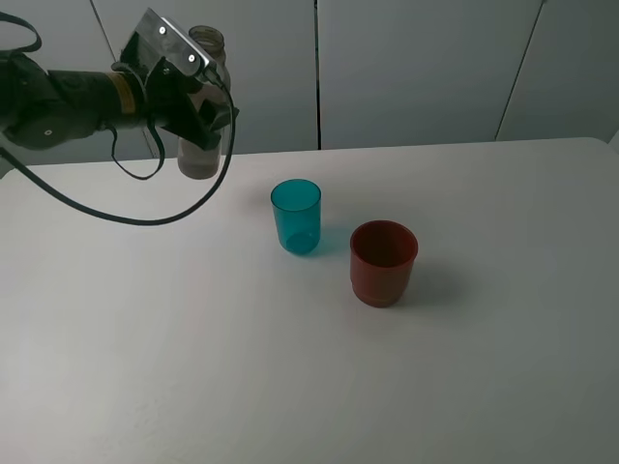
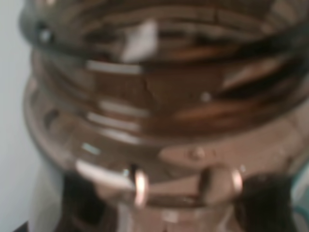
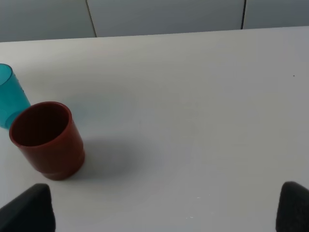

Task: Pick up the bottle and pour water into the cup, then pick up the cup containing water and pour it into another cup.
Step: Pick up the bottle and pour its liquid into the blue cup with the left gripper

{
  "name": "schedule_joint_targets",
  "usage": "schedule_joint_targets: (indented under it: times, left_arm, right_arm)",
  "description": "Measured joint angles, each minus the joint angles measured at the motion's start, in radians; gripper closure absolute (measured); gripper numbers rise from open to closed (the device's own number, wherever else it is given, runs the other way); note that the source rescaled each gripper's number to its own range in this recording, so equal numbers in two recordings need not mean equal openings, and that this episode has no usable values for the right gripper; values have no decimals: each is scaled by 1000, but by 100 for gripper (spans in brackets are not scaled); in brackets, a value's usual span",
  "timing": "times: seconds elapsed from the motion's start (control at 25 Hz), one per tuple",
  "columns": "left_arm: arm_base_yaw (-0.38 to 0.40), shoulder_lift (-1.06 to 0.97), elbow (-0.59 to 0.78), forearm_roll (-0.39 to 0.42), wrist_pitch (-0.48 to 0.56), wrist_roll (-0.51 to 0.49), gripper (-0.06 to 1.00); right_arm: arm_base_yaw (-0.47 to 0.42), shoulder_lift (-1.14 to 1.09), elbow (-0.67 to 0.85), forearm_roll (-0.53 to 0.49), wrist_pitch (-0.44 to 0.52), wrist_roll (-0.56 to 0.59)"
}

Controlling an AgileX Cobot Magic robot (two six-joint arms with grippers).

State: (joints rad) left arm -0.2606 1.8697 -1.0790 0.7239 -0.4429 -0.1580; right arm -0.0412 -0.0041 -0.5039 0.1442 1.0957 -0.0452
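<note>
The tall brownish clear bottle [image 1: 201,153] is held upright in the air over the back left of the table, its capless neck [image 1: 207,41] showing above my left gripper [image 1: 196,100], which is shut on its upper body. In the left wrist view the bottle's threaded neck [image 2: 159,96] fills the picture, blurred. The teal cup [image 1: 296,216] stands upright near the middle, right of the bottle. Just right of it and nearer stands the dark-red cup [image 1: 383,262], also seen as the red cup [image 3: 47,139] beside the teal cup [image 3: 9,95]. My right gripper [image 3: 164,210] is open, its fingertips [image 3: 29,210] wide apart with nothing between them.
The white table [image 1: 290,387] runs back to a grey panelled wall [image 1: 416,68]. A black cable [image 1: 145,215] hangs from the left arm over the table's back left.
</note>
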Motion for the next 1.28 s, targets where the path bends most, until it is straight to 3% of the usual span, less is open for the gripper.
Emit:
schedule_joint_targets:
  times: [0.36,0.92,1.28]
  left_arm:
    - [-57,88,-112,73,19,23,94]
    - [-65,88,-120,208,43,147,94]
    - [-67,88,-129,251,93,228,94]
  right_arm:
    - [0,0,0,0,0,0]
    - [0,0,0,0,0,0]
    - [0,0,0,0,0,0]
